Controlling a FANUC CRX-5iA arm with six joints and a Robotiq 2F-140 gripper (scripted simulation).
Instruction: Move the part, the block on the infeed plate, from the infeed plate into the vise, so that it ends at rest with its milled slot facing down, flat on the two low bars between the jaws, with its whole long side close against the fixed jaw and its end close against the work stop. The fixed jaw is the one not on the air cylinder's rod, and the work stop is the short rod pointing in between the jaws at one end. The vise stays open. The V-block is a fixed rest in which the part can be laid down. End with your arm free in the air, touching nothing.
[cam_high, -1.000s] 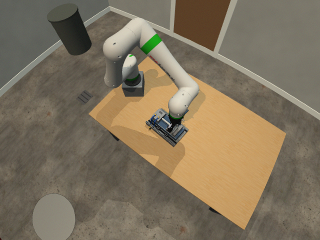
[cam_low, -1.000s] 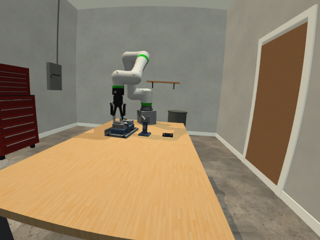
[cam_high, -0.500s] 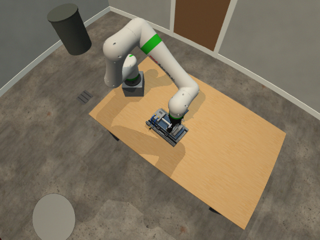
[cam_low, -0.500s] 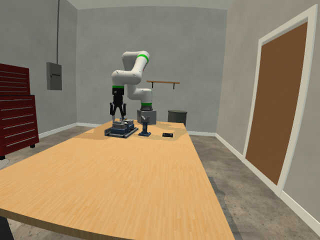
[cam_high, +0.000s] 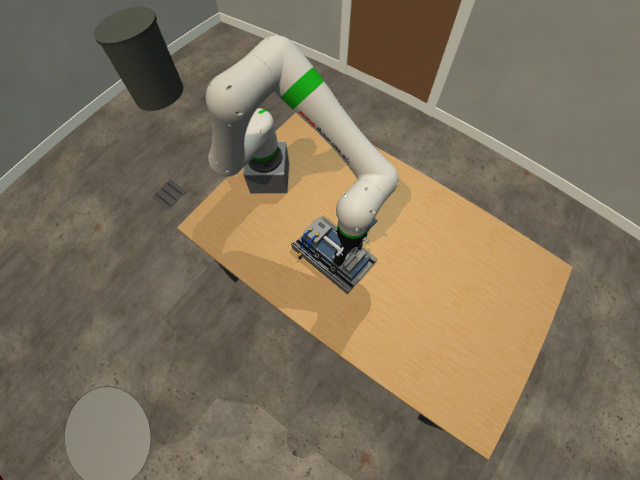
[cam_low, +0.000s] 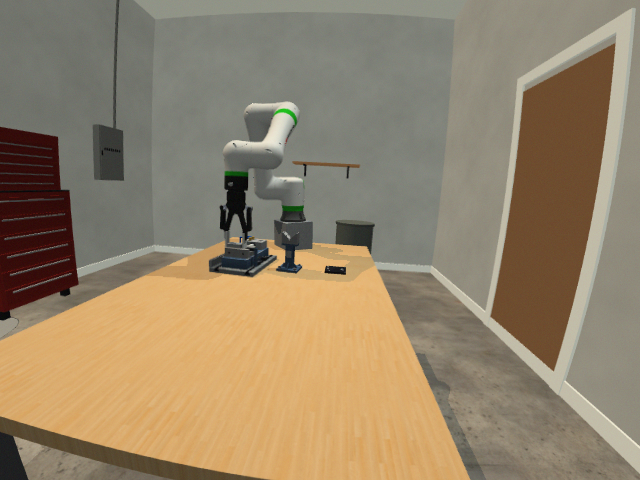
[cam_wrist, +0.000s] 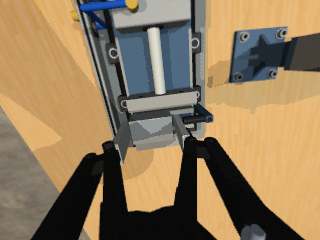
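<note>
Wooden table (cam_high: 439, 330): vise (cam_high: 330, 272) sits near its robot-side edge. Part (cam_wrist: 152, 131) lies between the vise jaws, beside the work stop (cam_wrist: 196, 120). Gripper (cam_wrist: 152, 146) fingers stand apart, flanking the part's ends, gripping nothing.

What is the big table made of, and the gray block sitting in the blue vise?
The big tan table looks like wood with a smooth matte finish: pale streaky grain runs along it. The small gray block between the blue vise's jaws looks like bare metal, maybe aluminum: plain, flat gray with sharp edges, though not surely.
</note>
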